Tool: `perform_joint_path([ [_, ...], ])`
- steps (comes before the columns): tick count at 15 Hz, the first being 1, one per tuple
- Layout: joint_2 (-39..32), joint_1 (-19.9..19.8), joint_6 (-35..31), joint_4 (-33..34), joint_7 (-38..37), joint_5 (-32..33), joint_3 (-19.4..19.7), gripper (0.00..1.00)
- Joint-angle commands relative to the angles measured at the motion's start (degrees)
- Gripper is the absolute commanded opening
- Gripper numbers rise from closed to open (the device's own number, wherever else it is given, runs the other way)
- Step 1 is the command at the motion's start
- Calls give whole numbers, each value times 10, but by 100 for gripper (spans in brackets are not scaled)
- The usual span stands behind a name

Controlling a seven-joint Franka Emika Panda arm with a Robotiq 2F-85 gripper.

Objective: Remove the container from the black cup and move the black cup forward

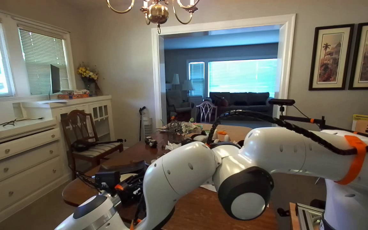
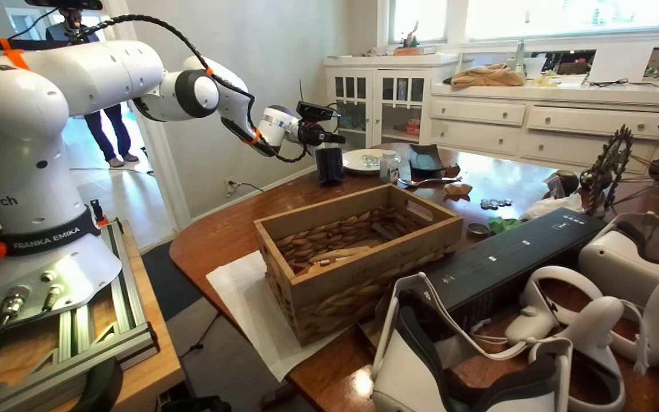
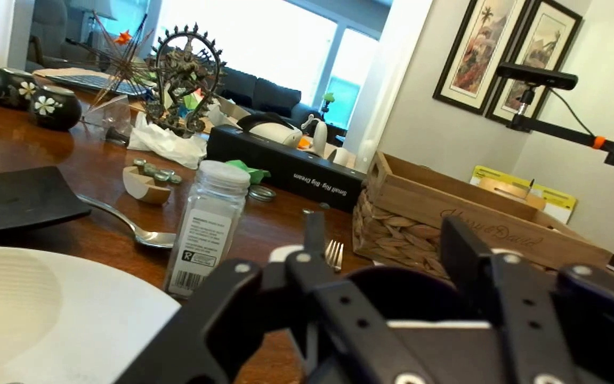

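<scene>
Gripper [image 3: 384, 229] released, fingers apart, just above black cup [image 2: 329, 166]; can't tell if touching. Cup upright on table [image 2: 226, 223], just beside plate [image 2: 354, 158]. Jar [image 2: 389, 169] upright, out of cup, by plate. Crate [image 2: 358, 280] on white sheet [image 2: 249, 292], near cup.

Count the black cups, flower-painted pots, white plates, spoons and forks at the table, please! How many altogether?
Black cup: 1
Flower-painted pots: 2
White plate: 1
Spoon: 1
Fork: 1
Total: 6
</scene>
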State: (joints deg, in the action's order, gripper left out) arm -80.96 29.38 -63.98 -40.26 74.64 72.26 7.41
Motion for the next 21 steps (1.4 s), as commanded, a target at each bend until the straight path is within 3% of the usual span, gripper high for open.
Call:
perform_joint_path([
  [1,-29,4,25,52,28,6,13,91],
  [4,-19,-1,31,65,23,-7,9,100],
  [6,10,-14,-4,65,7,-27,-24,100],
  [12,84,-17,-77,101,27,-48,-61,100],
  [21,191,-84,-309,59,105,-79,-145,100],
])
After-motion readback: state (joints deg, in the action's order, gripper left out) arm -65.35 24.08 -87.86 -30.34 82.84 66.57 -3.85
